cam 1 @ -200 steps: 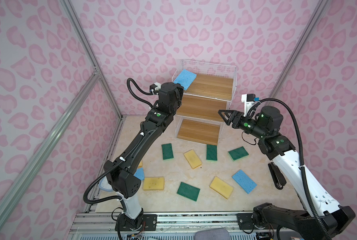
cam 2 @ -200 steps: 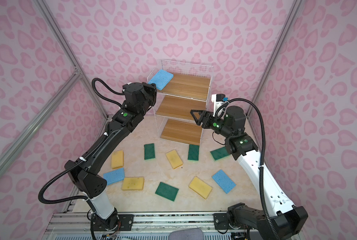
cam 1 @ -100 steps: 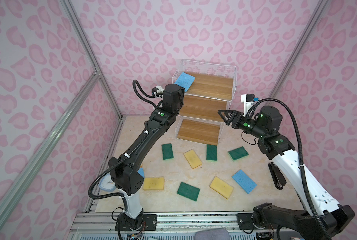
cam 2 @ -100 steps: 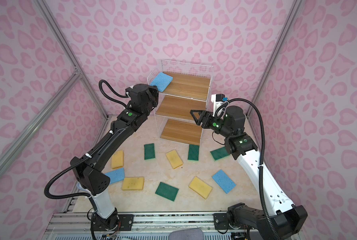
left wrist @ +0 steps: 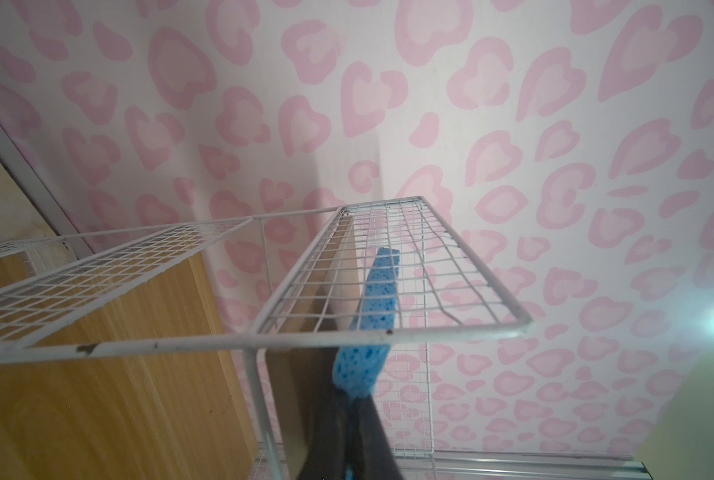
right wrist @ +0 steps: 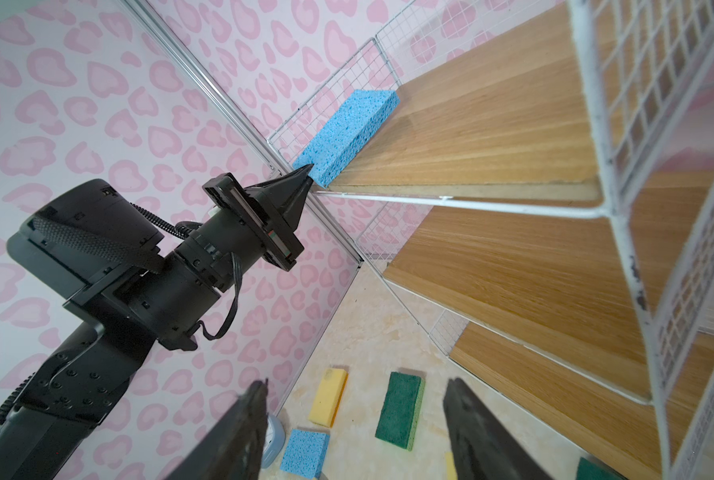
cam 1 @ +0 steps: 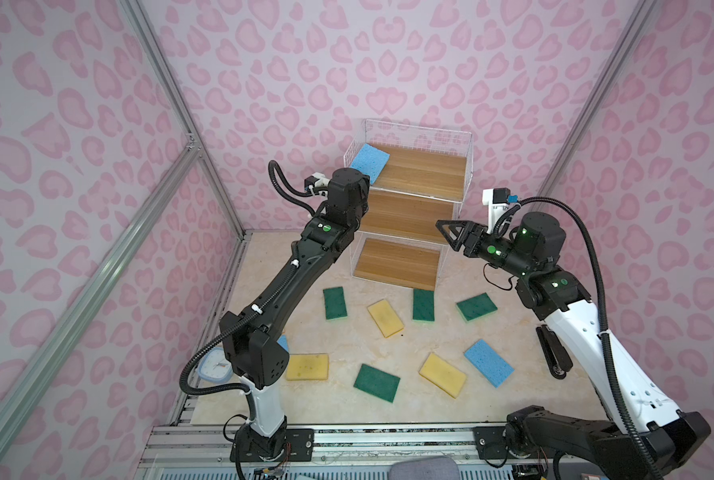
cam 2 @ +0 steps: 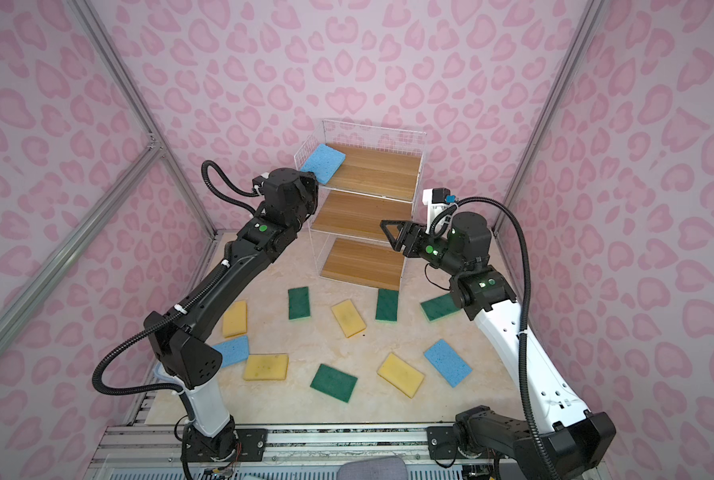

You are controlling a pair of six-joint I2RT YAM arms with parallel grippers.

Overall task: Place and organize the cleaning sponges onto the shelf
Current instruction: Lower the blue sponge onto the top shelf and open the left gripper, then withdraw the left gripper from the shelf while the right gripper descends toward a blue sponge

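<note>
Item 1, shelf (cam 1: 425, 174): 3 wooden tiers in white wire, standing at the far side of the table (cam 1: 347, 340); middle and bottom tiers bare. Item 2, held blue sponge (cam 1: 367, 163): resting on the top tier at its left front corner, long side along the wire side panel, near end at the front edge. It is probably tucked into the corner so the rest of the board stays free for rows. Item 3, left claw (right wrist: 305, 172): narrow, pinching the sponge's near end and reaching in from the front. The placement looks made, the release not yet done. Item 4, right claw (cam 1: 444, 228): wide, holding nothing, poised by the shelf's right front post at about middle-tier height, clear of the left arm's work. Item 5, scattered flat on the table in front of the shelf: 4 yellow sponges (cam 2: 348, 318), 4 green sponges (cam 2: 333, 382), 2 loose blue sponges (cam 2: 448, 363). That leaves 10 to shelve.
</note>
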